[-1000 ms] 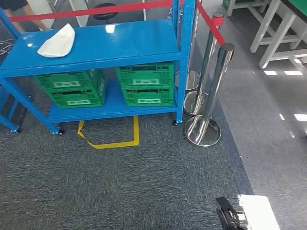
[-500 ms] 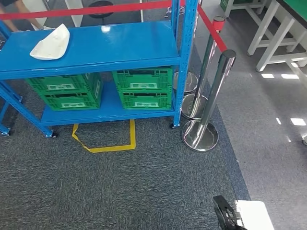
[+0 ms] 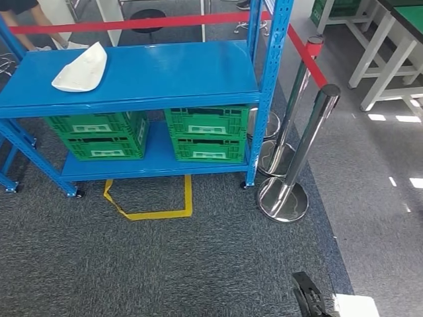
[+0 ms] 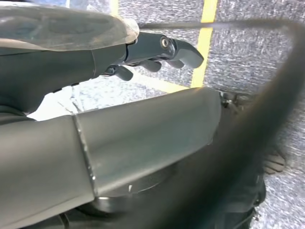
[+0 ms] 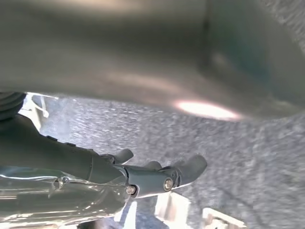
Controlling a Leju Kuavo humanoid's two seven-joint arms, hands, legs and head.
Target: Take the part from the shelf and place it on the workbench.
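Observation:
The part point(image 3: 80, 69) is a flat white moulded piece lying on the top board of the blue shelf point(image 3: 174, 66), at its left end. My right hand point(image 3: 310, 296) shows as dark fingers at the bottom edge of the head view, far from the shelf and low by my side. In the right wrist view that hand point(image 5: 144, 179) hangs over grey carpet with its fingers stretched out and nothing in them. My left hand point(image 4: 158, 52) hangs over carpet and yellow tape, fingers extended, holding nothing.
Four green crates point(image 3: 207, 132) sit on the shelf's lower board. Chrome barrier posts point(image 3: 299, 158) with red belts stand to the right of the shelf. A yellow tape outline point(image 3: 149, 201) marks the carpet before it. White-legged workbenches point(image 3: 394, 59) stand at far right. A person's legs point(image 3: 30, 30) are behind the shelf.
The whole picture has shifted down and slightly right, so the camera has moved; shelf and posts now sit lower in frame. The part lies where it was on the shelf.

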